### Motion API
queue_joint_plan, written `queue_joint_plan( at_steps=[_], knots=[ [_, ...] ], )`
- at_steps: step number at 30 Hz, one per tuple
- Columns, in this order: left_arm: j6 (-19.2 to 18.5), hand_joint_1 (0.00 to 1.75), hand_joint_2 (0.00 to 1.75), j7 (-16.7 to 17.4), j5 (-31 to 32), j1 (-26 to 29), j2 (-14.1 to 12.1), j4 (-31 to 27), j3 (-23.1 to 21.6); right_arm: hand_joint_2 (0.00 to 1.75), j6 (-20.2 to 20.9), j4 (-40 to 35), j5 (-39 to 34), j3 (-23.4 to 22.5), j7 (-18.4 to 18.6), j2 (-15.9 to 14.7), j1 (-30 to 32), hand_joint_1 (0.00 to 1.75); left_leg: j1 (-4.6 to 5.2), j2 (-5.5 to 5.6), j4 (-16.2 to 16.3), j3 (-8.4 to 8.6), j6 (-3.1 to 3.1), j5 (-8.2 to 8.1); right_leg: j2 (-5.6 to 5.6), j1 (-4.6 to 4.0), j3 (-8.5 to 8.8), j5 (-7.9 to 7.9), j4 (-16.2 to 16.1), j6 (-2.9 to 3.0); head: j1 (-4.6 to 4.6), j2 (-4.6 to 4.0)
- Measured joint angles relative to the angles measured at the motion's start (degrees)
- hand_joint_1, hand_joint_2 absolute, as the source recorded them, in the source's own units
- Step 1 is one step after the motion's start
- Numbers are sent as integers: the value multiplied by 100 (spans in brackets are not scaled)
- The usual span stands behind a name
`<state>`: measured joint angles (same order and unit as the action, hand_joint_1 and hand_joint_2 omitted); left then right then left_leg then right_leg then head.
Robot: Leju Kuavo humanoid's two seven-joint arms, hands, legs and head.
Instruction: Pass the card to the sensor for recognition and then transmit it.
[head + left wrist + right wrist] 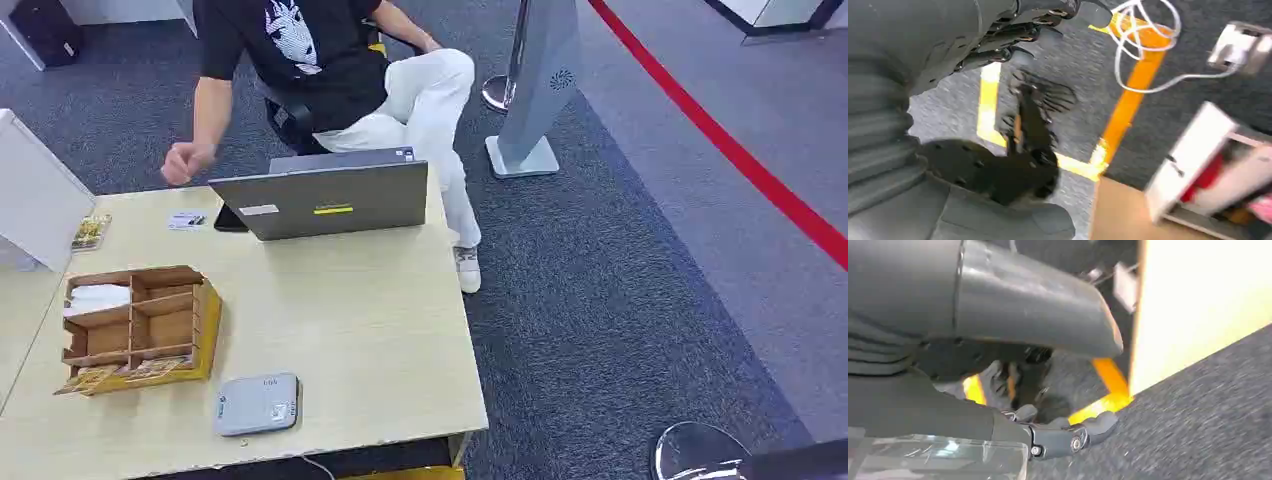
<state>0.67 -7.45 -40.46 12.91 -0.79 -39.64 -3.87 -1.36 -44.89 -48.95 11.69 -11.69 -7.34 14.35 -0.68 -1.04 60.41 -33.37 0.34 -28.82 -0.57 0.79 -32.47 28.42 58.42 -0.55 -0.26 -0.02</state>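
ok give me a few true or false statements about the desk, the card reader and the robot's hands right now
1. A grey card reader lies flat near the front edge of the table. True.
2. The laptop is folded shut. False: it stands open, its back toward the robot.
3. The wooden organizer sits on the table's left side. True.
4. The left hand holds a card. False: it hangs over the floor with nothing in it.
5. The right hand rests on the reader. False: it hangs beside the table's edge, above the carpet.
6. A person sits behind the laptop. True.
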Motion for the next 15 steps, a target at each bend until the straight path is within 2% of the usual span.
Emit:
queue_joint_plan(
  at_steps=[4,5,10,15],
  knots=[
    [140,0,175,57,-171,155,164,-552,210,0,-13,-250,-370,0,-22,0,0,0,0,0,0,0,0,0,0,0,1,-2,0,2,2,0],
    [188,0,175,107,-203,227,218,-765,288,175,-37,-313,-464,0,-24,0,-3,0,0,0,0,0,0,0,0,0,1,-2,0,2,0,0],
    [398,0,175,324,-63,445,486,-1444,597,175,-52,-521,-746,-20,-13,9,13,0,0,0,1,2,0,0,-1,0,1,-3,-1,3,0,0],
    [608,0,175,409,214,616,844,-2294,1107,175,-81,-831,-1022,-199,79,79,77,0,1,2,1,-1,1,1,-5,1,1,-3,-1,4,2,-2]
  ],
)
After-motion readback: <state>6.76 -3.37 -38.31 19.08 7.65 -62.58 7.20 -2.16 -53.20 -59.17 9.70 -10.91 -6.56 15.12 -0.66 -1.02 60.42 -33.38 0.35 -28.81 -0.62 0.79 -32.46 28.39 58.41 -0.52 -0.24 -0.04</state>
